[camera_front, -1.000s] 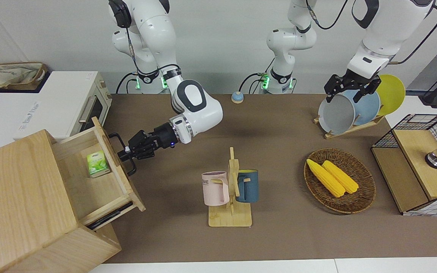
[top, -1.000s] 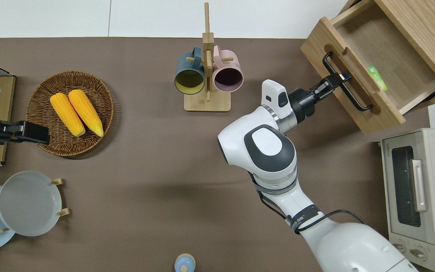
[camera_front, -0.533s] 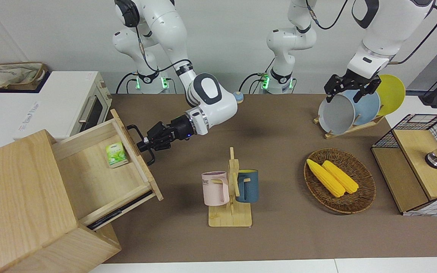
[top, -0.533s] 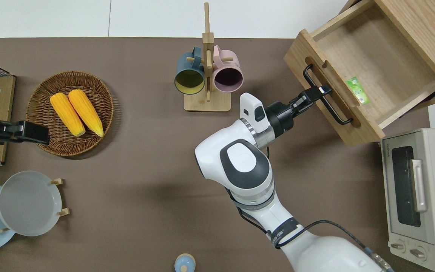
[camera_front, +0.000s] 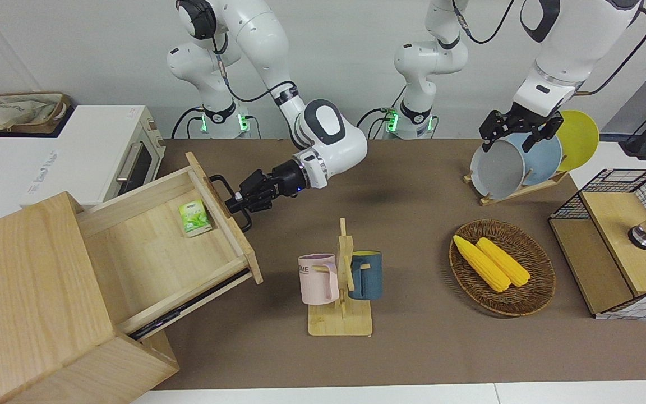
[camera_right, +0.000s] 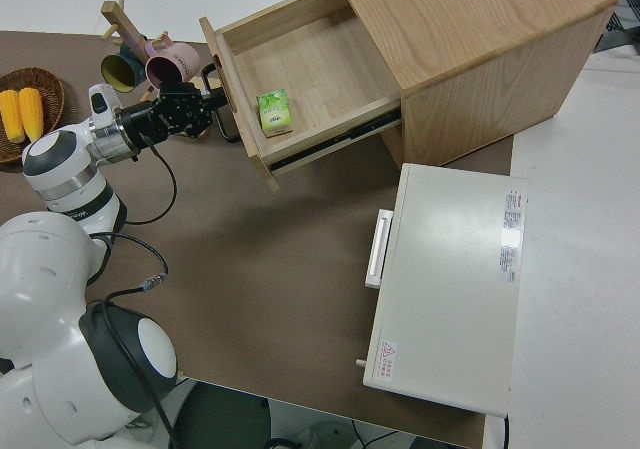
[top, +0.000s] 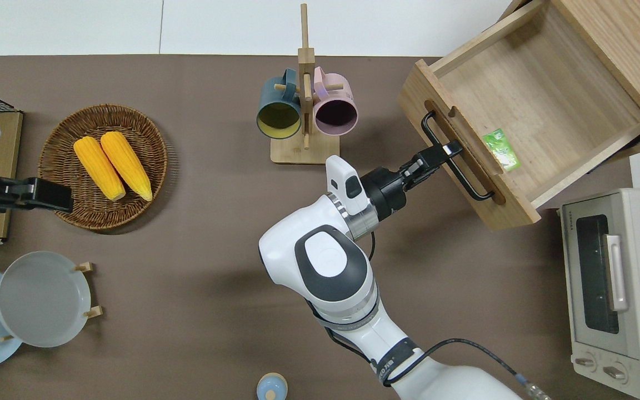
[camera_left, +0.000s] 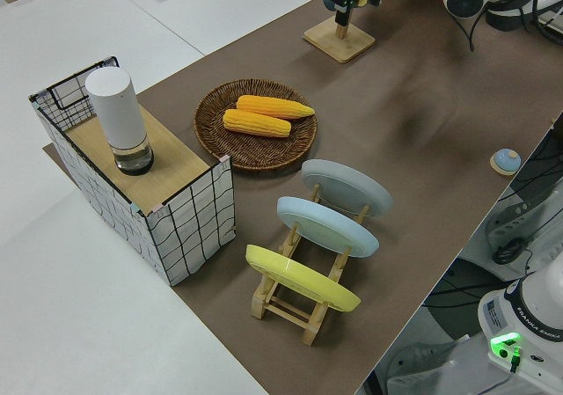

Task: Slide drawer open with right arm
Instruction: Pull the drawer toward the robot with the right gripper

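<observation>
The light-wood drawer (camera_front: 149,252) stands pulled far out of the big wooden box (camera_front: 26,292) at the right arm's end of the table. It also shows in the overhead view (top: 542,100) and the right side view (camera_right: 310,69). My right gripper (camera_front: 238,200) is shut on the black loop handle (camera_front: 217,180) on the drawer's front panel, as the overhead view (top: 443,151) and right side view (camera_right: 205,104) also show. A small green box (camera_front: 194,217) lies in the drawer just inside the front panel. My left arm is parked.
A mug rack (camera_front: 341,280) with a pink and a blue mug stands near the drawer's front corner. A white toaster oven (camera_front: 104,151) sits beside the wooden box, nearer to the robots. A corn basket (camera_front: 501,266), plate rack (camera_front: 525,163) and wire-mesh box (camera_front: 614,241) stand toward the left arm's end.
My right gripper has pulled the handle toward the table's middle and the drawer has slid farther out of the box. The green box rode along with it. The left arm has not moved.
</observation>
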You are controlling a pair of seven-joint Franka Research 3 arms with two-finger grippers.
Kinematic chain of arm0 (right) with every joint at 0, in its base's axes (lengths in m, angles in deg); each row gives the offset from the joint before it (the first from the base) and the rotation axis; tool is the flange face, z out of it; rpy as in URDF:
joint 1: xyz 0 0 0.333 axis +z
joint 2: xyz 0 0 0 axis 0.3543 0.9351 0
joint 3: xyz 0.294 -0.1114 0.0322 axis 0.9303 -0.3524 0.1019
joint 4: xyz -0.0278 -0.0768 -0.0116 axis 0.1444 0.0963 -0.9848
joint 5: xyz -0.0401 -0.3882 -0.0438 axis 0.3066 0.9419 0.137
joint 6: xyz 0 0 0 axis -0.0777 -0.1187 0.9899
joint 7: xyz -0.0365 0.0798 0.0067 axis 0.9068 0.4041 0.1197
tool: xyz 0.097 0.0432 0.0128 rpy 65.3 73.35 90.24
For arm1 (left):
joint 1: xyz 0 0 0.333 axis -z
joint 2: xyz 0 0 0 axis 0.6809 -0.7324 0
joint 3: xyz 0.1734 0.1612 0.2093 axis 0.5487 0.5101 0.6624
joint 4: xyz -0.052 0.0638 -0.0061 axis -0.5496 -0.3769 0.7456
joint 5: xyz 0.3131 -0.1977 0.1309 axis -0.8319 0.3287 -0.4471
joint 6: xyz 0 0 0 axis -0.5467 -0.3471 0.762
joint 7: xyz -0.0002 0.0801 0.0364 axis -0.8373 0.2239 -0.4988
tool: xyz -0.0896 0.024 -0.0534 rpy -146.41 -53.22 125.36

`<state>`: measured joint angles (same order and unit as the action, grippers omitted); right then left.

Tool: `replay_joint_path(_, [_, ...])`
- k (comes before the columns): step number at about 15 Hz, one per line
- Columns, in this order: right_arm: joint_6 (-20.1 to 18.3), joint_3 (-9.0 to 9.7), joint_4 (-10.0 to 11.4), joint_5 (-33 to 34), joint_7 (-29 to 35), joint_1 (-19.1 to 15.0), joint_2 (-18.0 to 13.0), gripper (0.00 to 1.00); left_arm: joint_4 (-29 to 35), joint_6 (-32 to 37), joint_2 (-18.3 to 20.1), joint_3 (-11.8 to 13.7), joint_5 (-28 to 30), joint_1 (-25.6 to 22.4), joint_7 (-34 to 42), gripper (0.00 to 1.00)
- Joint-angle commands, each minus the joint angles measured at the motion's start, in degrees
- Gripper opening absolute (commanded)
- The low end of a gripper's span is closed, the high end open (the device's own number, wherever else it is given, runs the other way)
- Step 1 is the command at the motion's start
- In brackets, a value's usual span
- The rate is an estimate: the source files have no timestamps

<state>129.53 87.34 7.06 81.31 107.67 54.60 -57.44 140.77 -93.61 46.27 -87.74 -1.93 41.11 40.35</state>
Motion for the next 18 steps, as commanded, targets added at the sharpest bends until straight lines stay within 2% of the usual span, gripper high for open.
replay_joint_path(1, [-1.3, -0.18, -2.6, -1.1, -4.0, 1.4, -0.4, 0.000, -1.5, 1.1, -0.7, -0.4, -1.0, -0.3, 0.6, 0.99])
replay_joint_path(4, [-1.3, -0.18, -2.7, -1.2, -4.0, 1.5, -0.4, 0.000, -1.5, 1.1, -0.7, -0.4, -1.0, -0.3, 0.6, 0.99])
replay_joint_path(5, [-1.3, -0.18, -2.7, -1.2, -4.0, 1.6, -0.3, 0.043, -1.4, 1.1, -0.7, -0.4, -1.0, -0.3, 0.6, 0.99])
replay_joint_path(7, [-1.3, -0.18, -2.7, -1.2, -4.0, 1.7, -0.3, 0.231, -1.4, 1.1, -0.7, -0.4, -1.0, -0.3, 0.6, 0.99])
replay_joint_path(8, [-1.3, -0.18, -2.7, -1.2, -4.0, 1.7, -0.3, 0.433, -1.4, 1.1, -0.7, -0.4, -1.0, -0.3, 0.6, 0.99])
replay_joint_path(10, [-1.3, -0.18, -2.6, -1.1, -4.1, 1.8, -0.3, 0.982, -1.5, 1.1, -0.7, -0.4, -1.0, -0.3, 0.6, 0.99])
replay_joint_path(18, [-1.3, -0.18, -2.6, -2.6, -2.2, 2.5, -0.3, 0.983, -1.5, 1.1, -0.7, -0.4, -1.0, -0.3, 0.6, 0.99])
